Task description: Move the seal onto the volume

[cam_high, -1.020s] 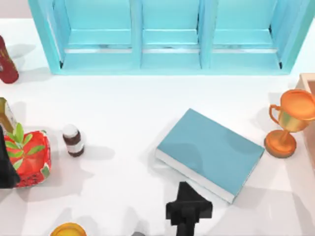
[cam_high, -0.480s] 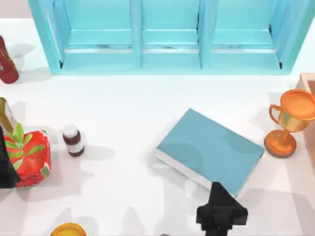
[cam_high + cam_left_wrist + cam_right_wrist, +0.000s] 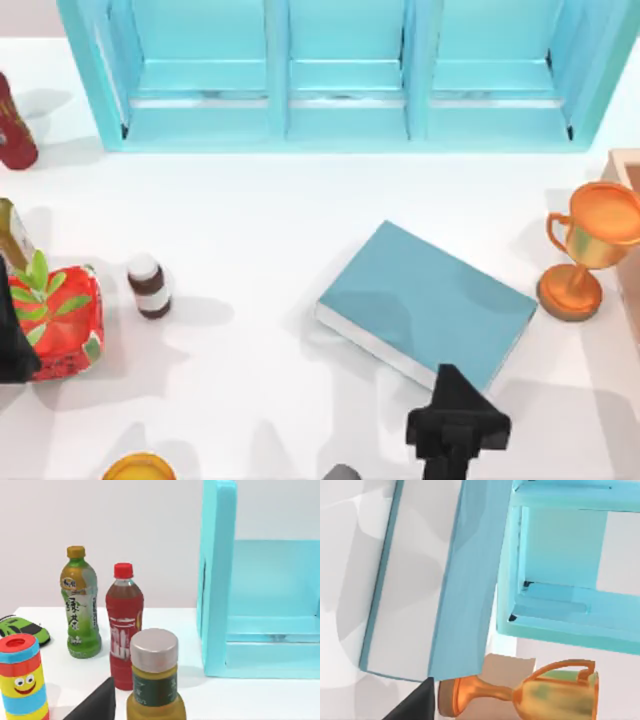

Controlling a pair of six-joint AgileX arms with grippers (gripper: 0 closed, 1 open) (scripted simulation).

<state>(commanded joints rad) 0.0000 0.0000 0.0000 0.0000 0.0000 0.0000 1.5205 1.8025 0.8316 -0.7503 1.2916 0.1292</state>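
The light-blue shelf unit (image 3: 345, 120) ran across the top of the top view, well apart from the work. Below it, right of centre in the frame, the volume (image 3: 425, 300) lay flat on the white table (image 3: 250, 220). Its teal cover faced up and its long axis ran from upper left to lower right. Its white page edges showed along the lower-left side.

My right gripper (image 3: 457, 425) sat at the bottom of the frame, just below the volume's lower-right corner, its dark tip meeting that edge in the picture. I could not tell whether it was open, closed or carrying the seal. In the right wrist view the cover (image 3: 462, 580) and page edges (image 3: 405, 580) stood close ahead.

The cover lay up and to the left of the right gripper, so I judged that a short carry along that diagonal would bring a load over the middle of the cover. The right arm was plainly the nearer one.

My left gripper (image 3: 10, 345) was parked at the frame's left edge beside a red carton (image 3: 60, 320); I could not tell its state either.

The orange trophy (image 3: 585, 250) stood at the frame's right, near the volume's far corner and apart from it. The small brown bottle (image 3: 148, 285) stood well to the left.
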